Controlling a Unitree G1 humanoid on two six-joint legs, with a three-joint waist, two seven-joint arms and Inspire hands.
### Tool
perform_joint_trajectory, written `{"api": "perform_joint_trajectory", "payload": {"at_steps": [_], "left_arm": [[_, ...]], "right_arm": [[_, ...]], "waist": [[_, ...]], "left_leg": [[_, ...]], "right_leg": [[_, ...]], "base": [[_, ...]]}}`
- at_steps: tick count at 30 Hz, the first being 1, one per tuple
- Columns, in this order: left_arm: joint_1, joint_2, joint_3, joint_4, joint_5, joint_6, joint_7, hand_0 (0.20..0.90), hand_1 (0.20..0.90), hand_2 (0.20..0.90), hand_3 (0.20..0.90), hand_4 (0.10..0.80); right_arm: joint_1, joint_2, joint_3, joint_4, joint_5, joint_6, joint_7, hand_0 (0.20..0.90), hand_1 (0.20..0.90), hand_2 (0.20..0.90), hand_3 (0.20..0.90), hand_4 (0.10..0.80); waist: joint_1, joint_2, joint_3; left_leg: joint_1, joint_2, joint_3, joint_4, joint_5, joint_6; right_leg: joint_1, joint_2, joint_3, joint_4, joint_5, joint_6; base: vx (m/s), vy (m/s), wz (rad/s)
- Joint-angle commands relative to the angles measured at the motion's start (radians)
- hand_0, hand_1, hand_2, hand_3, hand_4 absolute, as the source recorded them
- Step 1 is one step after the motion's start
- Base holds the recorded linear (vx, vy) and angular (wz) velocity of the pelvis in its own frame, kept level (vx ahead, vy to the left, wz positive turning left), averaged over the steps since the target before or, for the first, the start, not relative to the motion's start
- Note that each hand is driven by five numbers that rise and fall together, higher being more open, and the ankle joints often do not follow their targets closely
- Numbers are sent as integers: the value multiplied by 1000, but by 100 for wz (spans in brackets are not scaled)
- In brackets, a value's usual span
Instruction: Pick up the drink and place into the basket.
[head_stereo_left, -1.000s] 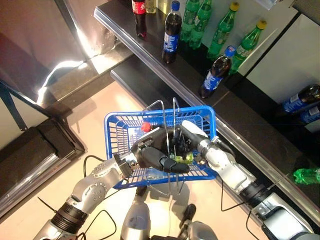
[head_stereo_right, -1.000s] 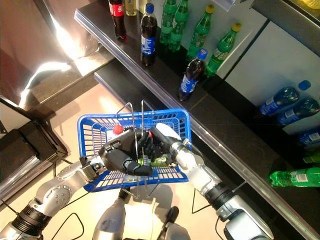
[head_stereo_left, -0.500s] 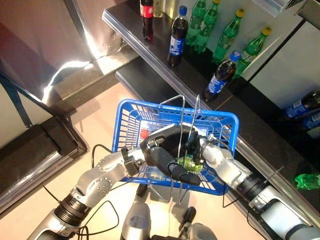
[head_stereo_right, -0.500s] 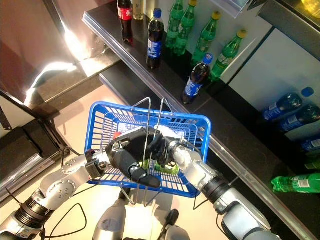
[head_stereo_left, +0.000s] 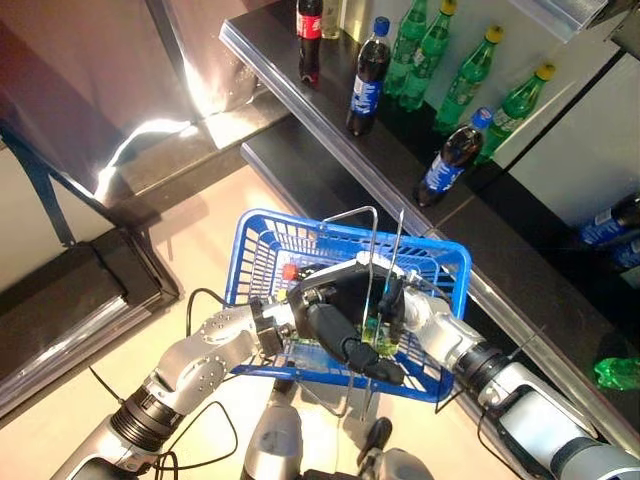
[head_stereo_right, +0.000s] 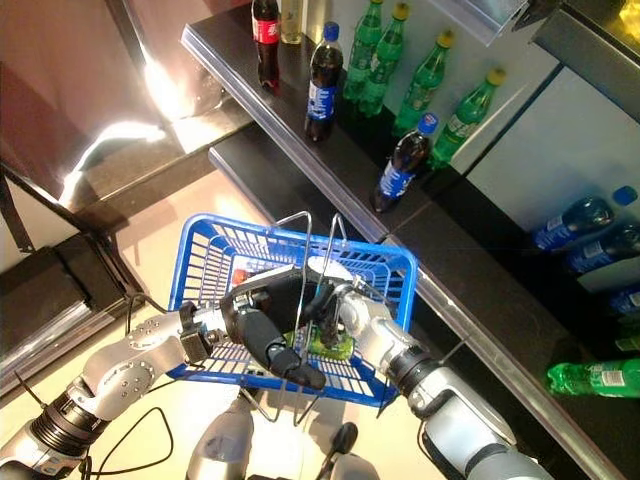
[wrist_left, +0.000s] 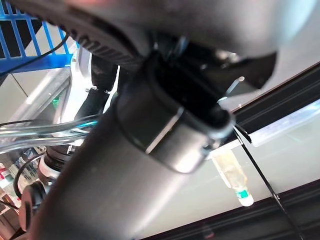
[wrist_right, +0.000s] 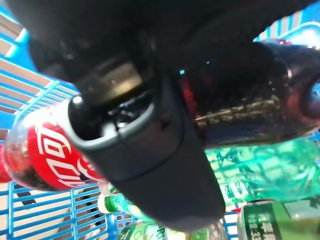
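My left hand (head_stereo_left: 338, 312) is shut on the thin wire handles (head_stereo_left: 386, 250) of the blue basket (head_stereo_left: 248, 250) and holds it raised in front of me. My right hand (head_stereo_left: 416, 308) reaches into the basket from the right. In the right wrist view its thumb (wrist_right: 165, 165) lies across a cola bottle with a red label (wrist_right: 45, 150), and the hand is shut on it. The bottle's red cap (head_stereo_left: 289, 270) shows near the basket's left wall. Green bottles (wrist_right: 260, 170) lie in the basket under the hand, and one also shows in the left eye view (head_stereo_left: 380, 345).
A dark shelf with a metal front edge (head_stereo_left: 300, 110) runs diagonally behind the basket. Cola bottles (head_stereo_left: 366, 75) and green bottles (head_stereo_left: 462, 68) stand on it. A green bottle (head_stereo_left: 615, 372) lies on the same shelf at the right. A dark ledge (head_stereo_left: 60, 300) lies at the left.
The whole picture has shifted, so the camera moved. The basket stays raised in front, and my right hand stays inside it on the cola bottle.
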Motion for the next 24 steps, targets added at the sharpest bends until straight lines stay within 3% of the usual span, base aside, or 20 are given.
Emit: {"api": "perform_joint_trajectory", "payload": {"at_steps": [1,24], "left_arm": [[-163,-286,-46,-290,-178,-201,-193,300,300,300,200,100],[-155,-300,-31,-303,-166,-202,-173,300,300,300,200,100]], "right_arm": [[-61,79,78,145,-23,-32,-79,900,900,900,900,800],[-47,89,73,175,-23,-30,-85,900,900,900,900,800]], "waist": [[11,-6,-414],[9,-11,-412]], "left_leg": [[52,58,68,-36,-68,-3],[56,62,80,-36,-70,-3]], "right_leg": [[7,-64,-16,-2,9,27],[2,-58,-15,-2,9,22]], "base": [[0,0,0],[-1,0,0]]}}
